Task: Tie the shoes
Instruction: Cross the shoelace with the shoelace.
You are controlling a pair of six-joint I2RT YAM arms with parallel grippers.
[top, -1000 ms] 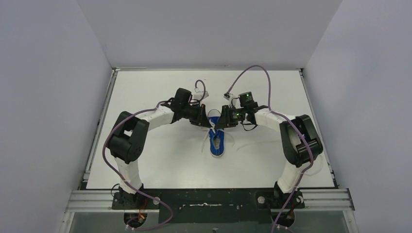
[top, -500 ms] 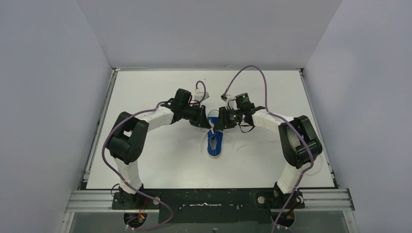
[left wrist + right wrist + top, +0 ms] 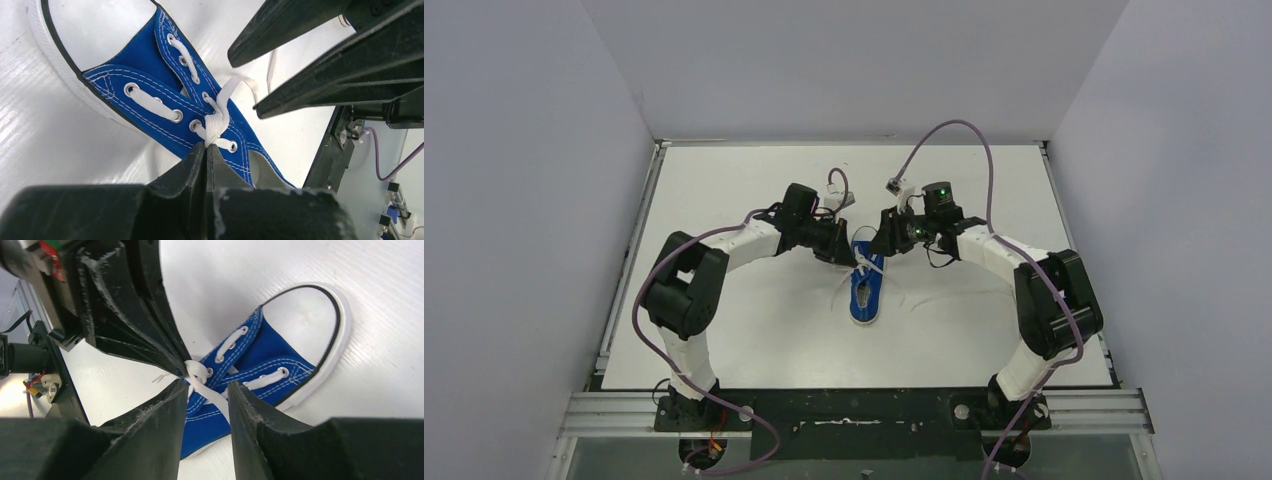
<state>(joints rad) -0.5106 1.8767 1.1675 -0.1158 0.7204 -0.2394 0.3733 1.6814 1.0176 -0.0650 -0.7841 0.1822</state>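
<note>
The top camera looks down from behind the arms (image 3: 686, 292); both wrist cameras closely face one shoe (image 3: 115, 85) from opposite sides.

- Cannot see the heel end of the sneaker (image 3: 165, 131) from the left wrist: masked by the left gripper (image 3: 206, 148), clamped on the white lace (image 3: 216, 121).
- Cannot follow that lace past the pinch point; lost between the pressed fingers.
- Noted clipping of the toe cap (image 3: 95, 30) at the upper edge.
- Cannot see the same heel end from the right wrist: blocked by the right gripper (image 3: 207, 390), cut off along the lower edge.
- From overhead, unable to read how the lace crosses: too small.
- Unable to tell from overhead whether either gripper touches the toe.
</note>
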